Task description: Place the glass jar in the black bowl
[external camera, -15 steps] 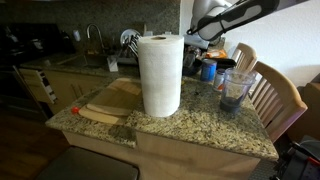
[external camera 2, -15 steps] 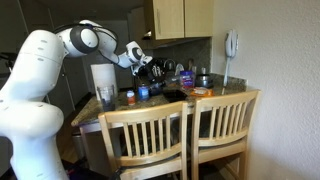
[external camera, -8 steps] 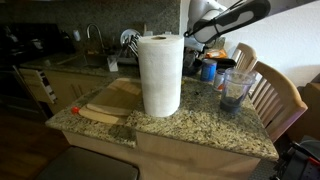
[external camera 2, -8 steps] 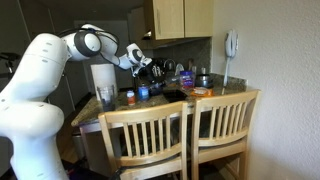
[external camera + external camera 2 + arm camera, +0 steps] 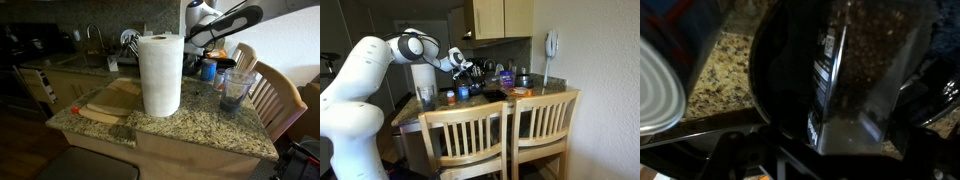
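Note:
In the wrist view my gripper (image 5: 855,125) is open around the glass jar (image 5: 868,70), a clear jar with dark grainy contents and a dark label. The jar is seen over the black bowl (image 5: 775,75), whose dark round rim shows left of and under it on the speckled granite. Whether the jar touches the bowl cannot be told. In both exterior views the gripper (image 5: 197,46) (image 5: 472,68) is low over the far side of the counter. There the jar and bowl are too small and dark to make out.
A tall paper towel roll (image 5: 160,75) stands mid-counter in front of the gripper. A blue container (image 5: 208,70) (image 5: 463,92) (image 5: 675,60) with a white lid sits close beside the bowl. A clear tumbler (image 5: 236,88) (image 5: 426,96), a cutting board (image 5: 112,100) and wooden chairs (image 5: 505,135) are nearby.
The arm has come down a little, with the gripper still open.

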### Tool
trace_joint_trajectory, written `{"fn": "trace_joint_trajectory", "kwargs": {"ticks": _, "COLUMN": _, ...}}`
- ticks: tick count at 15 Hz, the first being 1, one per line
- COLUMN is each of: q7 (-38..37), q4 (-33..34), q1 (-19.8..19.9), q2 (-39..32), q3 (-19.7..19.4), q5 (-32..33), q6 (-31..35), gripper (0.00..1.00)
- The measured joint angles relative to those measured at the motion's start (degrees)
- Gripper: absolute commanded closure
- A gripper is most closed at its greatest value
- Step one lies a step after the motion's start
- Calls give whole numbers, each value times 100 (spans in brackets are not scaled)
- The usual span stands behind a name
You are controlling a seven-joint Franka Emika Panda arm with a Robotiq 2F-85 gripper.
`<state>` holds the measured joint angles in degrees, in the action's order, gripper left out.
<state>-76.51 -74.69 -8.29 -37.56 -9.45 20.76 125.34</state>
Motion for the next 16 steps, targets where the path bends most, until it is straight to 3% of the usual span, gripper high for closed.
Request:
{"fn": "trace_joint_trajectory", "kwargs": {"ticks": 2, "q7": 2, "q4": 44, "q1": 0, "q2": -23, "q3": 0, "q5": 0, "q6": -11, "gripper": 0}}
{"fn": "trace_joint_trajectory", "kwargs": {"ticks": 3, "q7": -1, "q4": 46, "q1": -2, "q2": -24, "q3": -1, "q5": 1, "q6": -8, "gripper": 25}}
{"fn": "trace_joint_trajectory", "kwargs": {"ticks": 4, "q7": -4, "q4": 46, "q1": -6, "q2": -26, "q3": -1, "q5": 1, "q6": -7, "gripper": 26}}
{"fn": "trace_joint_trajectory", "kwargs": {"ticks": 10, "q7": -3, "q4": 46, "q1": -7, "q2": -29, "q3": -1, "q5": 1, "q6": -10, "gripper": 66}}
{"fn": "trace_joint_trajectory", "kwargs": {"ticks": 16, "q7": -309, "q4": 126, "q1": -68, "q2": -6, "q3": -136, "q5": 98, "q6": 99, "gripper": 69}}
